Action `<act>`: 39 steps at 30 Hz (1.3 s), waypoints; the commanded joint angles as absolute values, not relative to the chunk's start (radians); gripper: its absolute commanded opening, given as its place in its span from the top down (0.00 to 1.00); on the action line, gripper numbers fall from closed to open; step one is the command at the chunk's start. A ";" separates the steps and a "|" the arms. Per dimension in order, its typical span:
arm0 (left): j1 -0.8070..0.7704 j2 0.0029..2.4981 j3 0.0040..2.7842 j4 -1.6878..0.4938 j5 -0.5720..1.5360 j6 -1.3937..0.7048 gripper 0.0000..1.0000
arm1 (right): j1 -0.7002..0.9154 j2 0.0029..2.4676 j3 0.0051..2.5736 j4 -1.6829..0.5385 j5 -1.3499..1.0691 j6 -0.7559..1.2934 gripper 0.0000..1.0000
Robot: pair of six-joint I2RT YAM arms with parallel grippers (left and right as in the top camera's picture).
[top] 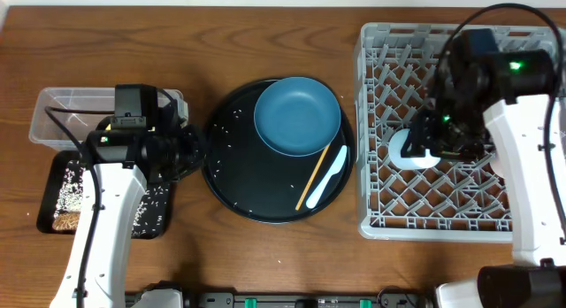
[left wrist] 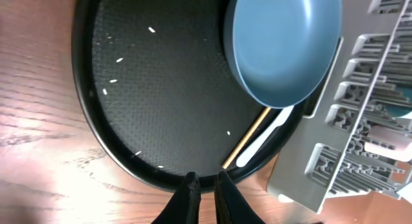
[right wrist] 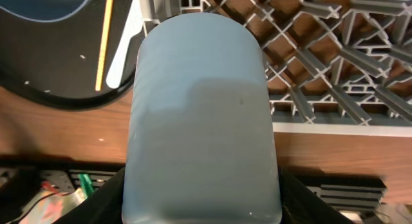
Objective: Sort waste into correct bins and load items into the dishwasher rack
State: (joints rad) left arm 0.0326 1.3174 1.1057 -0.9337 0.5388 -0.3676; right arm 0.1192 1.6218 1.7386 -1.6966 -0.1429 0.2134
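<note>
Table's left edge: clear tub [top: 62,113] toward the far side, shallow black tray [top: 44,211] just nearer. White rice grains [top: 69,191] piled in that tray, something brownish at its near end, too small to identify. Left arm [top: 110,197] across both. Left jaws closed, gripping nothing, tips at the left rim of the round black tray [top: 239,180].

Table centre: the round tray, with loose grains [left wrist: 119,60] scattered over it. Blue plate [top: 297,116] on its far-right part. Chopstick [top: 314,177] and white knife [top: 330,177] side by side just nearer than the plate, by the tray's right rim.

Table's right end: grey rack [top: 380,221]. Right jaws clamped on light blue cup [right wrist: 203,121], over the rack's left-middle cells. Cup touching rack or not: cannot tell.
</note>
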 commanded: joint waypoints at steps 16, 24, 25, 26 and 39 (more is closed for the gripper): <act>0.035 1.319 1.113 -0.946 0.504 -0.348 0.83 | 0.191 1.610 1.564 -1.650 -0.033 0.344 0.89; 0.035 1.319 1.113 -0.950 0.504 -0.348 0.83 | 0.191 1.610 1.471 -1.559 -0.035 0.364 0.89; 0.035 1.319 1.113 -0.950 0.504 -0.348 0.83 | 0.191 1.610 1.462 -1.550 -0.035 0.366 0.89; 0.035 1.319 1.113 -0.950 0.504 -0.348 0.83 | 0.191 1.610 1.454 -1.542 -0.035 0.366 0.89; 0.035 1.319 1.113 -0.953 0.504 -0.348 0.83 | 0.191 1.610 1.288 -1.366 -0.061 0.370 0.88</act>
State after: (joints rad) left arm 0.0326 1.3174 1.1057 -0.9463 0.5159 -0.3618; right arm 0.1867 1.5700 1.3464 -1.4448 -0.0643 0.3748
